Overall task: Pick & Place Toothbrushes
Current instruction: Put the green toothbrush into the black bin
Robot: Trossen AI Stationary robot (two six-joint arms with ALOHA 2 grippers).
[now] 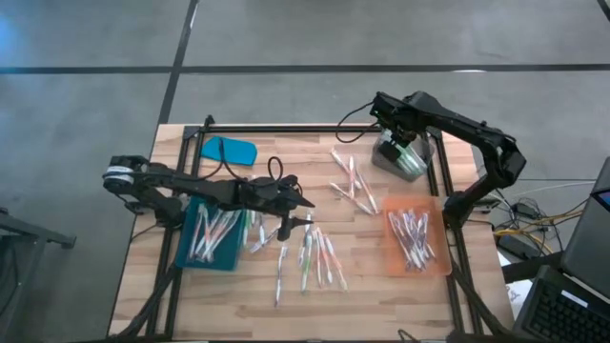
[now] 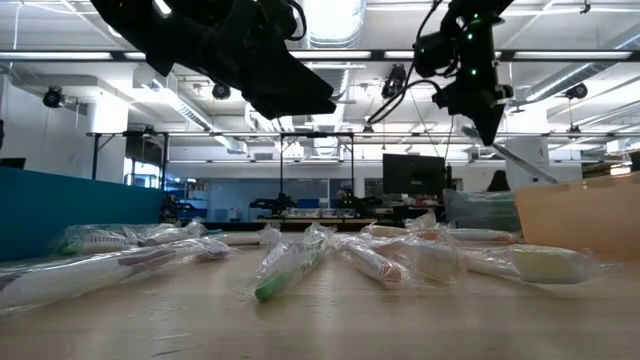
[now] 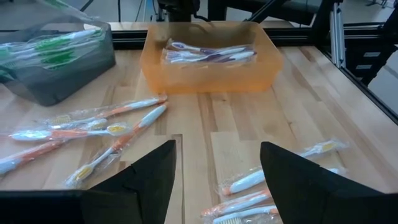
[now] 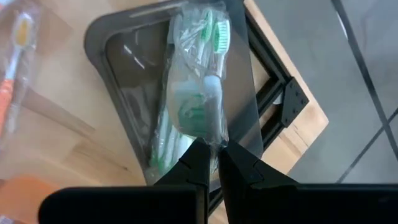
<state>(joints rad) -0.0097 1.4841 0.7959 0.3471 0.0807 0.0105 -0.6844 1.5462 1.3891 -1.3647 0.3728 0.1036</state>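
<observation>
A green-and-white toothbrush in a clear plastic wrapper (image 4: pixel 200 93) hangs from the right claw (image 4: pixel 214 163), whose fingers are pinched together on the wrapper's end, directly above the grey plastic tray (image 4: pixel 134 74) at the wooden desk's (image 1: pixel 381 276) far right corner. The left claw (image 3: pixel 217 180), fingers spread apart, hovers over loose wrapped orange-and-white toothbrushes (image 3: pixel 93 127) mid-desk.

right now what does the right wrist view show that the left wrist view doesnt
Only the right wrist view: the right end effector shut on a wrapped green toothbrush above the grey tray.
Only the left wrist view: the whole orange tray holding purple toothbrushes, and the open left end effector.
Both: the wooden table and loose orange toothbrushes.
</observation>
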